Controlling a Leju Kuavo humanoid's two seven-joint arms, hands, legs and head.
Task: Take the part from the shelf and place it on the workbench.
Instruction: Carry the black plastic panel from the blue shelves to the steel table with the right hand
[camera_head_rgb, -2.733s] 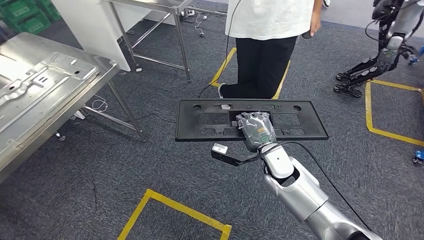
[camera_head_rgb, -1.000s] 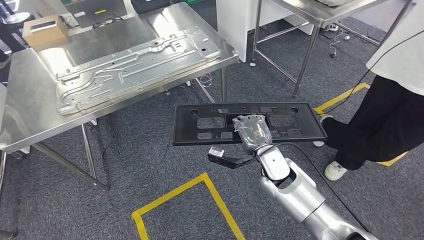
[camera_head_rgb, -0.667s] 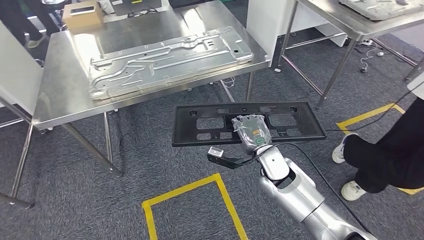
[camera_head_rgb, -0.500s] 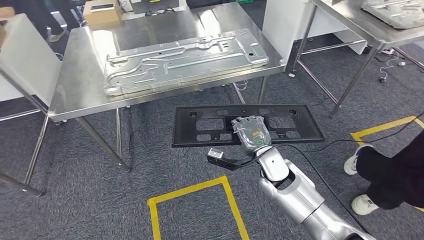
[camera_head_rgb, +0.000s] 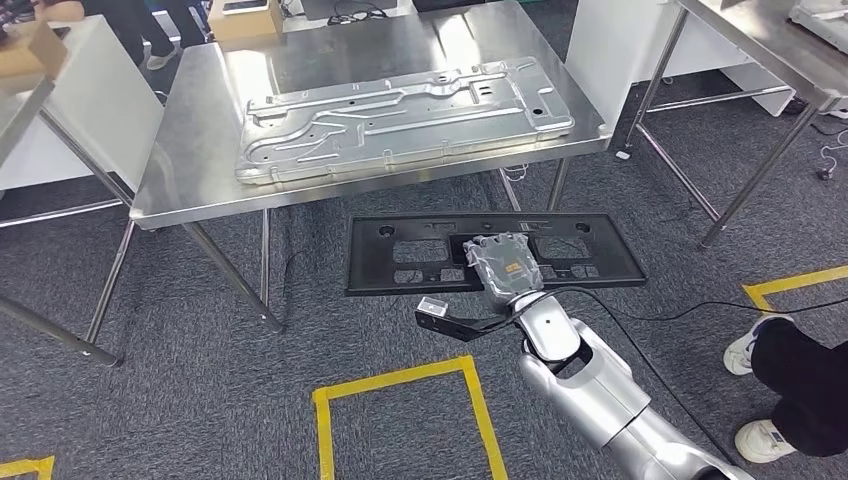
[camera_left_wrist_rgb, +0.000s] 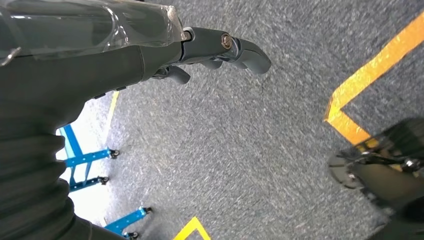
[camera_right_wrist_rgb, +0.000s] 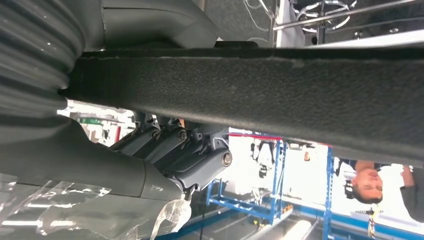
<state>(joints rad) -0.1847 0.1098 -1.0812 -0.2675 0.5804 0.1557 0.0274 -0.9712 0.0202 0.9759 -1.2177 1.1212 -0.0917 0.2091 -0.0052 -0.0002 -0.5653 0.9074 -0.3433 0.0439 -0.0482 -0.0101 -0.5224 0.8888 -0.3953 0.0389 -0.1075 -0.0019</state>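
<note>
At the near edge of the black part (camera_head_rgb: 495, 251), the right hand (camera_head_rgb: 503, 263) is gripping the panel close to its middle, its fingers (camera_right_wrist_rgb: 192, 152) curling against one face of the edge while the thick thumb is pressing on the opposite face, as the right wrist view is showing. That hand is wearing a clear plastic cover, and the silver right arm (camera_head_rgb: 600, 395) is reaching up to it from the lower right of the head view. The part, a long flat black frame with rectangular cut-outs and round holes near its corners, is being held level in the air above the grey carpet floor (camera_head_rgb: 200, 400), just short of the steel table (camera_head_rgb: 190, 150) and not touching it. On that table a large stamped metal sheet (camera_head_rgb: 405, 115) is lying flat, and a cardboard box (camera_head_rgb: 245, 20) is sitting at its far edge. Yellow tape lines (camera_head_rgb: 400, 378) are marking a rectangle on the floor below the held part. A person's shoes (camera_head_rgb: 750, 350) and dark trouser leg are showing at the right edge.

Over the carpet, the left hand (camera_left_wrist_rgb: 150, 50) is hanging with its fingers (camera_left_wrist_rgb: 240, 47) slightly curled and apart, holding nothing.
</note>
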